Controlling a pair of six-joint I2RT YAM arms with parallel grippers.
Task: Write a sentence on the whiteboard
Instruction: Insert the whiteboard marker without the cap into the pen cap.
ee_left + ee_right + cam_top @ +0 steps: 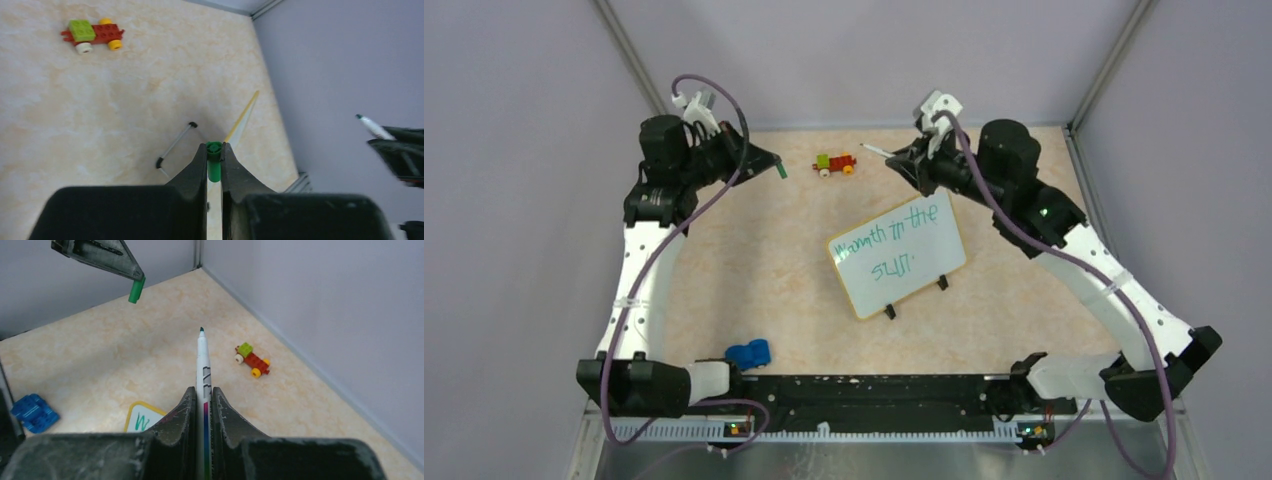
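The whiteboard (898,256), white with a yellow rim and two black feet, stands tilted mid-table. The sentence (888,236) in green reads roughly "Warmth in the sun" over two lines. My right gripper (894,157) is shut on a white marker (203,371), its bare green tip pointing out, held above the table behind the board. My left gripper (776,167) is shut on the green marker cap (214,161), held in the air at the back left. The board's corner (140,416) with a green "W" shows in the right wrist view, and its edge (242,120) shows in the left wrist view.
A red and green toy brick car (835,163) lies at the back between the grippers. A blue toy car (747,353) lies near the front left by the arm base. Grey walls enclose the table on three sides.
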